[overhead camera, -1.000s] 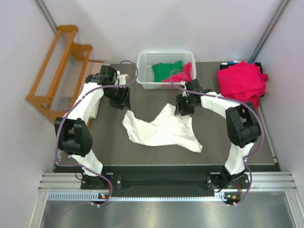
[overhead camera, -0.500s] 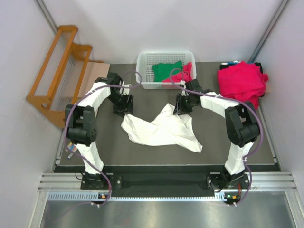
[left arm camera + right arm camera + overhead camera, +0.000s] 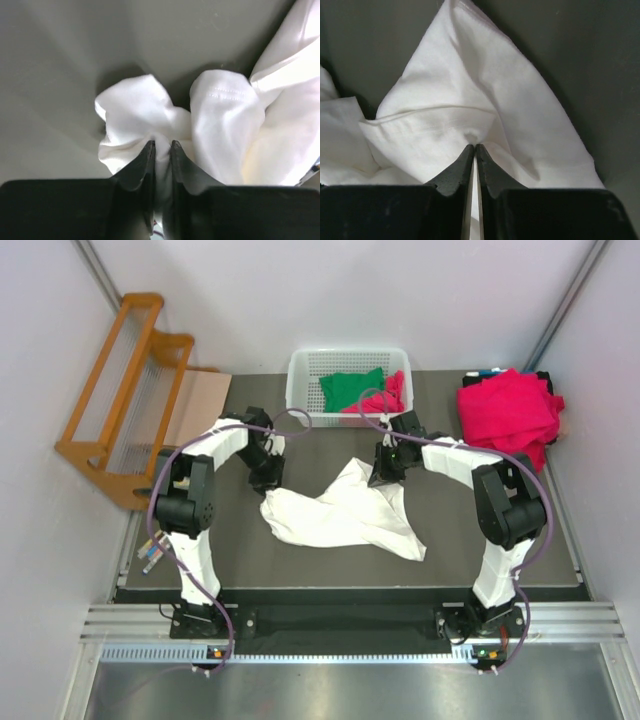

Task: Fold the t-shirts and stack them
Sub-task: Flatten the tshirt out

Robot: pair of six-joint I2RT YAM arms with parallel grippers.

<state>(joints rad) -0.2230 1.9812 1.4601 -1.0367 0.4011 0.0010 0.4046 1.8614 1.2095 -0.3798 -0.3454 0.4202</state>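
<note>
"Now, what do you have on the table, item by item?"

"Item one for you: one white t-shirt (image 3: 340,518), crumpled, lying on the dark table (image 3: 240,555) between your two arms, on the near side of the basket (image 3: 300,365)."

"And where does it sit against the hands?"

"You have your left gripper (image 3: 161,146) at the shirt's far left corner. Its fingers are pinched on a bunched fold, and cloth puffs out on either side of the tips. You have your right gripper (image 3: 475,146) at the shirt's far peak. Its fingers are pressed almost together on a raised ridge of the cloth, which spreads away beyond the tips and off to one side."

"The rest of the stock?"

"The basket stands at the far edge and holds a green t-shirt (image 3: 350,388) with a pink t-shirt (image 3: 393,392) beside it. You will find a pile of pink t-shirts (image 3: 508,412) at the far right corner, well apart from both grippers. One wooden rack (image 3: 120,390) stands off the table's left side."
</note>
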